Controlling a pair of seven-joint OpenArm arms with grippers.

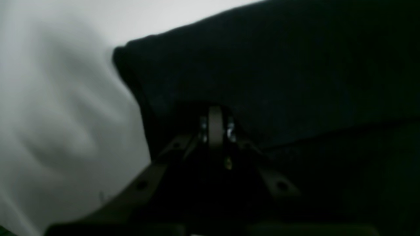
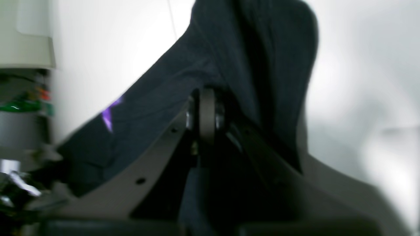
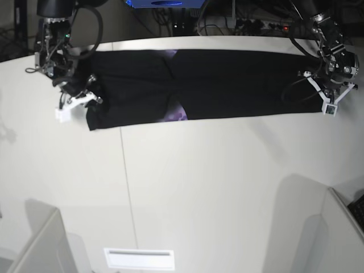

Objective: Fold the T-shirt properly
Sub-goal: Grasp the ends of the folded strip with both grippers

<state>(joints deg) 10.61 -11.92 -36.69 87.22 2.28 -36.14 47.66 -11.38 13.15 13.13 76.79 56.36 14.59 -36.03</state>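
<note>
Large black cloth T-shirt (image 3: 205,82) lies stretched along the white bench's (image 3: 199,187) far edge. Left gripper (image 3: 319,94) & right gripper (image 3: 86,95) both pinching its ends tight.

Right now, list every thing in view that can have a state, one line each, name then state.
T-shirt: folded into a long band across the far side of the table, lifted slightly at both ends, a bit of purple print showing.
Left gripper: shut on the T-shirt's end.
Right gripper: shut on the T-shirt's other end.
Table: white, carrying the T-shirt.
</note>
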